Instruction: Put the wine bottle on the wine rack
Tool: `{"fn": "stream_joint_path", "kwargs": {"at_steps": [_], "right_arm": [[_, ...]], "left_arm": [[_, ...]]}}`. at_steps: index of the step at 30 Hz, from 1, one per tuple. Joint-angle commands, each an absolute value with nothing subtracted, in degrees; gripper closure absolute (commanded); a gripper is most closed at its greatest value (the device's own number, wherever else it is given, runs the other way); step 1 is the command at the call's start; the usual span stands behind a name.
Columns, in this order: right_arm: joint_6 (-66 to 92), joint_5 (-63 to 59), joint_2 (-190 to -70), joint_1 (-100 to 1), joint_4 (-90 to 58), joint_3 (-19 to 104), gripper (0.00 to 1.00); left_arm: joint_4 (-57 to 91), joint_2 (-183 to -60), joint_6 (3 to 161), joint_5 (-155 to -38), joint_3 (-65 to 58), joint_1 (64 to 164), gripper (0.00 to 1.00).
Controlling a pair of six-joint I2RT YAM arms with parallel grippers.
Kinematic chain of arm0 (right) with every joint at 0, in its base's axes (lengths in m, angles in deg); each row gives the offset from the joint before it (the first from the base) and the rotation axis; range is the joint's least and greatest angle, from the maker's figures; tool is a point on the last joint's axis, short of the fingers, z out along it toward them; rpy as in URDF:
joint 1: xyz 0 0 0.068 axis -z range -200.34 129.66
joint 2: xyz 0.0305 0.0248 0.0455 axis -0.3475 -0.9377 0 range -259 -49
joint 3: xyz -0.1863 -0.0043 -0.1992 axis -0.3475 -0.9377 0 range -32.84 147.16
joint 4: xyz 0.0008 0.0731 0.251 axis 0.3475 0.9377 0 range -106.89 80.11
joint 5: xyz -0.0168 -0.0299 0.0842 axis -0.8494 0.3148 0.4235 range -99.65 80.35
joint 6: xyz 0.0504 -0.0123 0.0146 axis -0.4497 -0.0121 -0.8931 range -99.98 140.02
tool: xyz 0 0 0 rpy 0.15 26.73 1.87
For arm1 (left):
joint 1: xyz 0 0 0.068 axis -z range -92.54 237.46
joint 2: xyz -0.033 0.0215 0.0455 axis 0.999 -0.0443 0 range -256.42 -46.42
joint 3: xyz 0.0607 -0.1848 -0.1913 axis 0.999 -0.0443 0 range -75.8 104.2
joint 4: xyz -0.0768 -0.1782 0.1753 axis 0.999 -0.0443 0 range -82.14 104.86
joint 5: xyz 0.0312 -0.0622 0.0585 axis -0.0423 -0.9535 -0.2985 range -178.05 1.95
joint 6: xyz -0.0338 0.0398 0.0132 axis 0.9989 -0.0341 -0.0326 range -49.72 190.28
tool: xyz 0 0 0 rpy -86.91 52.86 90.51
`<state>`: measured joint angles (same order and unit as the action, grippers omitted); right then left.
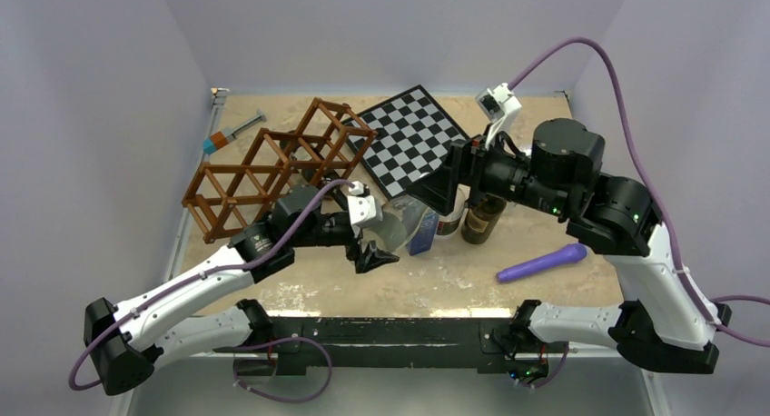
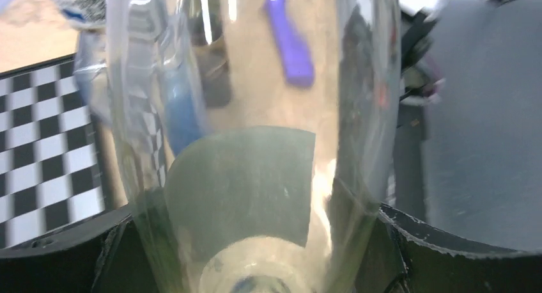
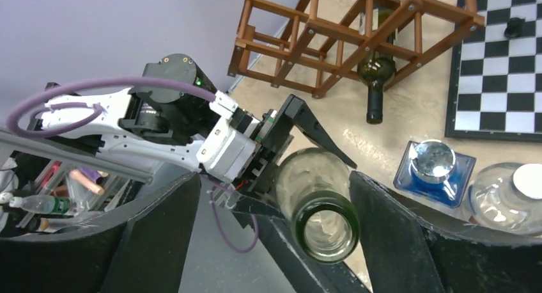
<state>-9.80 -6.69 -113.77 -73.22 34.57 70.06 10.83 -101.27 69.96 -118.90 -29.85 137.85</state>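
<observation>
Wine bottle, of clear greenish glass, lies between the fingers of the left gripper, which are pressed against both sides of its wide body. Its open mouth points at the right gripper, whose fingers are spread on either side of the neck; a gap shows on at least one side. The bottle is over the middle of the table, short of the wine rack. The rack lies on the far left part of the table, beyond the left arm. One cell holds a dark bottle with its neck sticking out. A checkerboard lies just beside the rack. Close to the held bottle stand a blue flask, a round clear bottle with a white cap and an upright dark bottle. A purple tool lies nearer the right arm.
</observation>
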Motion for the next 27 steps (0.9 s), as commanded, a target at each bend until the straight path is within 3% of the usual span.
{"fn": "stream_joint_path", "kwargs": {"at_steps": [1,8,15,18,20,24,27], "right_arm": [[-8.4,-6.2,-111.8,-73.5,32.9,73.5,0.08],[-4.6,-10.7,-112.7,-73.4,40.0,82.5,0.06],[0.1,-5.5,-127.1,-73.3,63.4,106.9,0.3],[1.7,0.0,-131.5,-73.7,68.6,108.6,0.36],[2.9,1.4,-133.4,-75.3,70.3,107.0,0.35],[5.9,-4.6,-133.9,-79.3,70.4,101.3,0.24],[6.0,-6.8,-134.3,-80.1,69.4,97.7,0.23]], "left_arm": [[6.3,-96.4,50.2,-109.1,-22.2,137.6,1.0],[0.0,-92.8,29.2,-99.9,-18.8,137.6,1.0],[1.6,-91.0,9.1,-93.0,-18.9,137.6,1.0],[1.5,-91.9,4.2,-90.5,-17.8,137.6,1.0],[1.8,-92.6,1.7,-89.4,-17.2,137.6,1.0],[5.8,-93.1,-2.7,-88.3,-17.9,137.6,1.0],[10.6,-93.2,-6.2,-86.0,-19.5,137.6,1.0]]}}
